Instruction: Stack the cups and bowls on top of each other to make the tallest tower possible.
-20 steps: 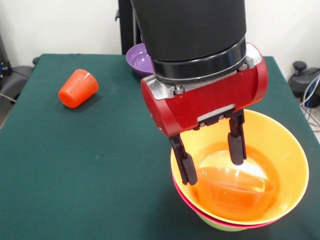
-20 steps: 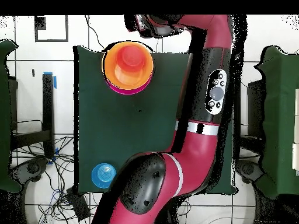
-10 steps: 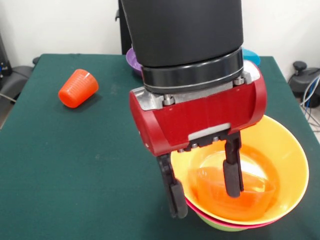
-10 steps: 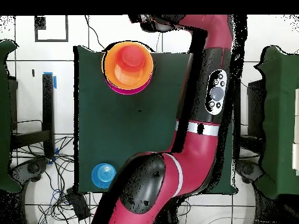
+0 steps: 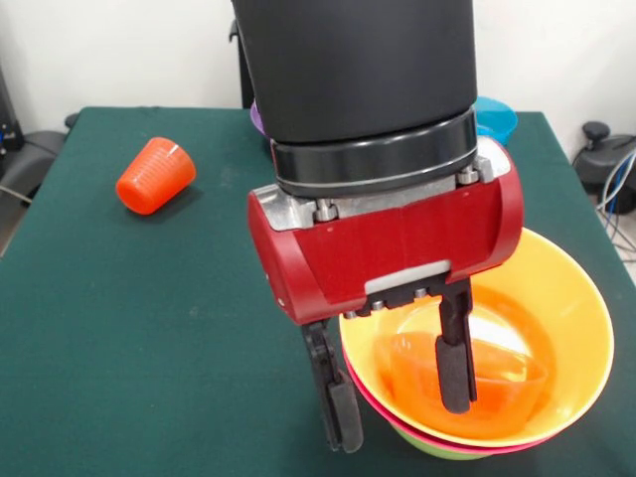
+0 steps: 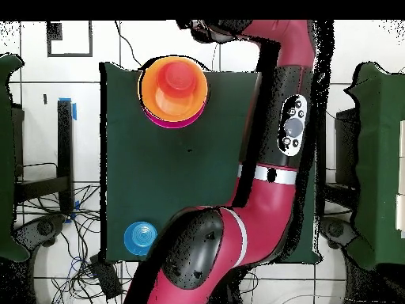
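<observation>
**Gripper moving level, higher than the big bowl's rim**

The tower (image 5: pixel 467 437), a pile of nested glossy plastic bowls, sits at the table's near right corner in the front view: a green bowl (image 5: pixel 437 449) lowest, a pink rim (image 5: pixel 397 421) above it, then the large yellow-orange bowl (image 5: pixel 556 298) with a small translucent orange bowl (image 5: pixel 497 378) inside. Overhead, the same pile (image 6: pixel 174 91) is at the top edge of the dark green table (image 6: pixel 142 174).

My gripper (image 5: pixel 397 402) has moved level over the last second: fingers spread, gripping nothing, both fingers still well higher than the large bowl's rim. Fingers hang high in the air; neither pad touches the wall yet. I read this as lining up a rim pinch on the large bowl, not closed yet.

Outward: the orange-red ribbed plastic tumbler (image 5: pixel 155 175) lies on its side at far left, well apart from the pile, unstacked. A purple bowl (image 5: pixel 260 111) and a blue bowl (image 5: pixel 495 117) peek out behind my wrist; overhead the same blue bowl (image 6: pixel 140 237) sits at the table's bottom-left corner. Lots left to stack. Risk: closing off-centre could tip the nest.
</observation>
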`<state>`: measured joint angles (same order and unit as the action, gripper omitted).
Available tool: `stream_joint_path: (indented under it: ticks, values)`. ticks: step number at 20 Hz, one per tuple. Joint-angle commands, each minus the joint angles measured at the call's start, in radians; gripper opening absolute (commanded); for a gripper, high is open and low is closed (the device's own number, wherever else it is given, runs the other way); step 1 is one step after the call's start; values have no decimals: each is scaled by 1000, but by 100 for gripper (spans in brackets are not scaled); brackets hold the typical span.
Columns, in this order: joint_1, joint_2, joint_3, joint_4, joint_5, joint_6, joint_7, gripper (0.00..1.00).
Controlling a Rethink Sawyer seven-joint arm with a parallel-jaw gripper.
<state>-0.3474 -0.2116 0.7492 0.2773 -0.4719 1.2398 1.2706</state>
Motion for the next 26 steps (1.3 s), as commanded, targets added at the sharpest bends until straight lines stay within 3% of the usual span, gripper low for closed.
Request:
stream_joint_path:
  ticks: [1,17,26]
  values:
    - [38,14,-37,101,-76,56,-37,100]
    - [31,-11,-57,144,-27,127,-33,100]
    - [19,-36,-101,220,16,109,-50,100]
